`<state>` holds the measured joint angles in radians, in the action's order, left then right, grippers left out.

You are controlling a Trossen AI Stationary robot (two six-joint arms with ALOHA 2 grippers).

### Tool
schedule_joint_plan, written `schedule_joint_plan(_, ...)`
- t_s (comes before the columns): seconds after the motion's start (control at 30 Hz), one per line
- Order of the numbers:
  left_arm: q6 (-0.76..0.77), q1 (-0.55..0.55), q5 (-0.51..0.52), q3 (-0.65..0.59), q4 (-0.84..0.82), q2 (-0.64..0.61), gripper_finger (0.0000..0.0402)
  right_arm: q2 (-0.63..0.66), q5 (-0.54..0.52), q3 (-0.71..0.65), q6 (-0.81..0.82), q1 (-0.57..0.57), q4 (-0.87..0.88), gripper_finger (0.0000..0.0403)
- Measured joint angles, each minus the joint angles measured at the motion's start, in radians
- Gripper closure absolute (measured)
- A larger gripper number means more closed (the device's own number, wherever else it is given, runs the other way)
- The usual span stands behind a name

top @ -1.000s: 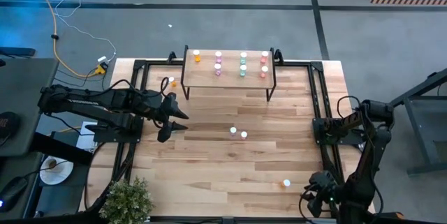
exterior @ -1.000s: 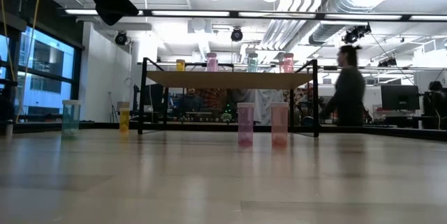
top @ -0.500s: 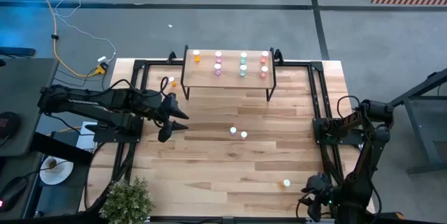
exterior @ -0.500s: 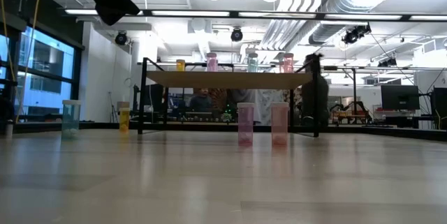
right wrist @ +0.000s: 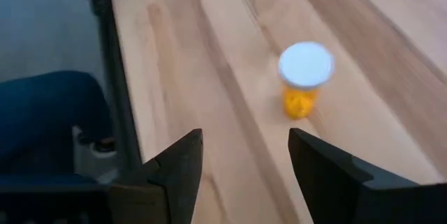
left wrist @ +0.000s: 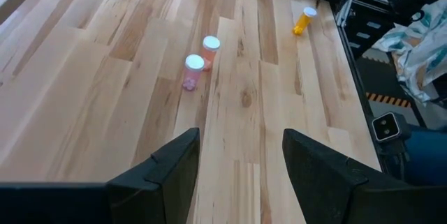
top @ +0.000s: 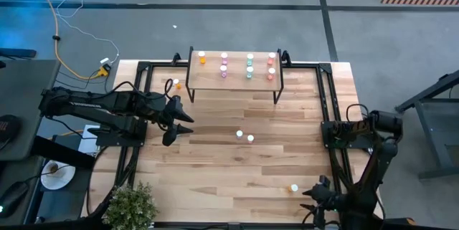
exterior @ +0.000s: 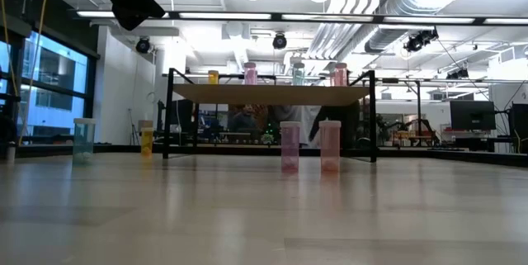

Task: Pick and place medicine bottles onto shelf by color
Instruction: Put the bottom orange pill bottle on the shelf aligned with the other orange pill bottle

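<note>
1. On the shelf (top: 234,81) at the far side of the worktop (top: 215,173) I count bottles in four colour columns: orange, pink, teal, red; no label is readable
2. Mid-worktop I see one pink and one red bottle standing side by side
3. I see one orange bottle (top: 176,84) beside the shelf's left leg
4. My right gripper (right wrist: 241,158) has its jaws apart near the front right edge, empty, close to an upright orange bottle (right wrist: 304,77)
5. My left gripper (left wrist: 241,161) waits at the worktop's left side, jaws apart, empty
</note>
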<state>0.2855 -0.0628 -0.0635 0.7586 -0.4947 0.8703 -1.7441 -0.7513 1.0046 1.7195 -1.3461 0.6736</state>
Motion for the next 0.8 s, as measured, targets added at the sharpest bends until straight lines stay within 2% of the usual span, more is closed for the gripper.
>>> schedule_joint_plan(0.2,0.000,0.000,0.000,0.000,-0.001,0.000,0.0206,-0.053,-0.041,0.001,0.007,0.016,0.002,0.0199)
schedule_joint_plan(0.33,-0.004,0.000,0.000,0.000,0.000,0.000,0.0206,-0.079,-0.031,0.001,0.007,0.033,0.018,0.0199)
schedule_joint_plan(0.8,-0.008,0.000,-0.001,0.000,0.000,0.000,0.0206,-0.102,-0.078,0.001,0.009,0.086,0.065,0.0199)
